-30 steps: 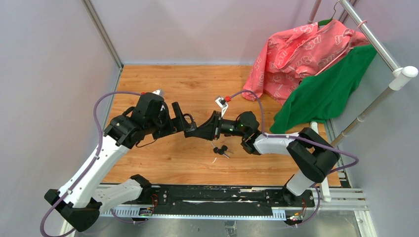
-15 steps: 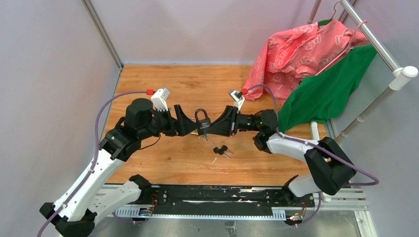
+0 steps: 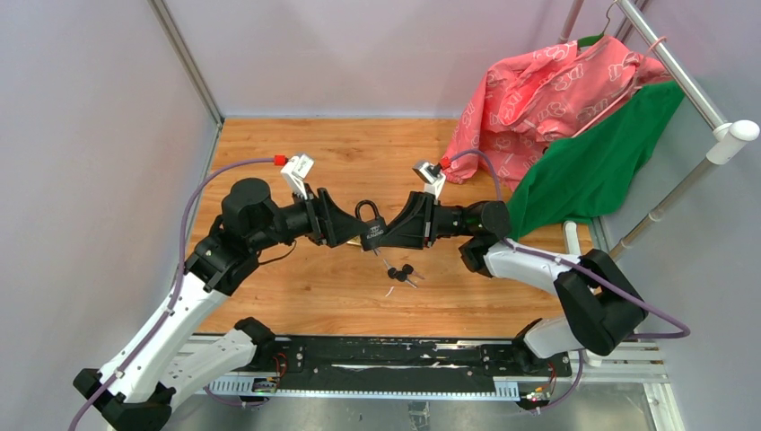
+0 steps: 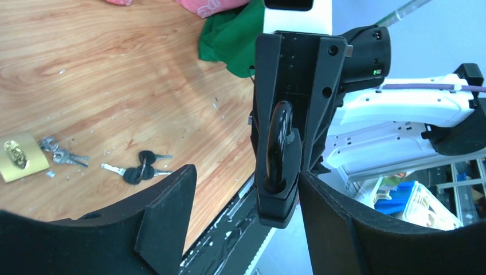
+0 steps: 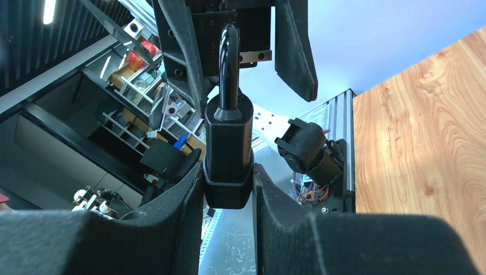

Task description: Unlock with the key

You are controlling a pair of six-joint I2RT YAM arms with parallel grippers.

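A black padlock (image 3: pixel 369 223) hangs above the wooden table (image 3: pixel 296 153), shackle up, between the two arms. My right gripper (image 3: pixel 384 233) is shut on its body; in the right wrist view both pads press the padlock (image 5: pixel 228 154) within the right gripper (image 5: pixel 229 172). My left gripper (image 3: pixel 350 230) faces it from the left and is open around it. In the left wrist view the padlock (image 4: pixel 279 166) lies against the right finger of the left gripper (image 4: pixel 246 172), with a wide gap to the other finger. A bunch of black-headed keys (image 3: pixel 401 272) lies on the table below, also seen as keys (image 4: pixel 139 172).
A pink garment (image 3: pixel 547 90) and a green garment (image 3: pixel 592 166) hang from a metal rack (image 3: pixel 709 103) at the back right. A brass-coloured lock (image 4: pixel 20 157) and a second key bunch (image 4: pixel 57 156) lie on the wood. Grey walls close in the left and back.
Both wrists have risen and turned level, bringing the padlock upright between them. The left gripper has slid in around the padlock and its jaws have narrowed. The right grip is unchanged.
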